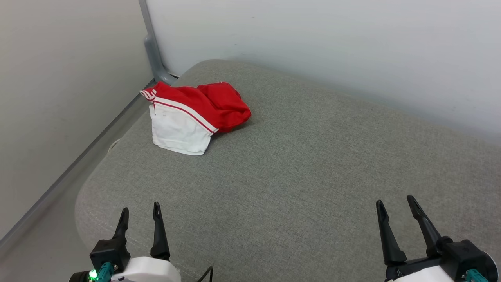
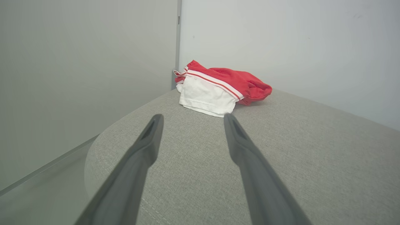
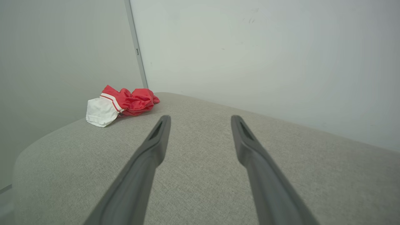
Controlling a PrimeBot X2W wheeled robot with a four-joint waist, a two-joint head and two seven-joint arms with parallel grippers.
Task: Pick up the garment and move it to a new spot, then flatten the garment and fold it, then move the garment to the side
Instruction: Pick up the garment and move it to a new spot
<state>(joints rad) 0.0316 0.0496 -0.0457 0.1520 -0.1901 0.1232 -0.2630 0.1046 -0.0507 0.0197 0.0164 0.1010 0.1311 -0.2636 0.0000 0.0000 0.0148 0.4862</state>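
The garment (image 1: pixel 193 115) lies crumpled in a heap at the far left of a grey cushioned surface (image 1: pixel 305 176): red body, a white sleeve toward me, red-white striped trim. Its lettering and number are hidden in the folds. The left wrist view has the garment (image 2: pixel 218 89) straight ahead beyond the fingertips; the right wrist view has the garment (image 3: pixel 120 104) far off to the left. My left gripper (image 1: pixel 141 210) is open near the front left edge, well short of it. My right gripper (image 1: pixel 395 203) is open at the front right, nothing between its fingers.
Pale walls close in behind and to the left, meeting at a grey metal corner post (image 1: pixel 152 47). The cushion's rounded left edge (image 1: pixel 84 196) drops to a floor strip along the left wall.
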